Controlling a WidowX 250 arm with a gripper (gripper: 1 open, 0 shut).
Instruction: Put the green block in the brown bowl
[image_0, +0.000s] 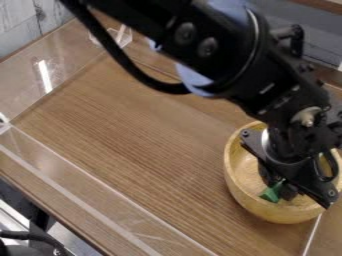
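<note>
The gripper (283, 186) is clenched on the green block (273, 191), low inside the brown bowl (241, 172). Best to release it straight down, keeping clear of the rim.

Open wooden table (120, 130) left (clear walls (54, 160), seemingly)

wood-grain table (127, 125); brown bowl (241, 180) resting near its right edge.

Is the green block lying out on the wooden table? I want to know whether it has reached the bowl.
No, the green block is down inside the brown bowl, at the gripper tips.
</note>
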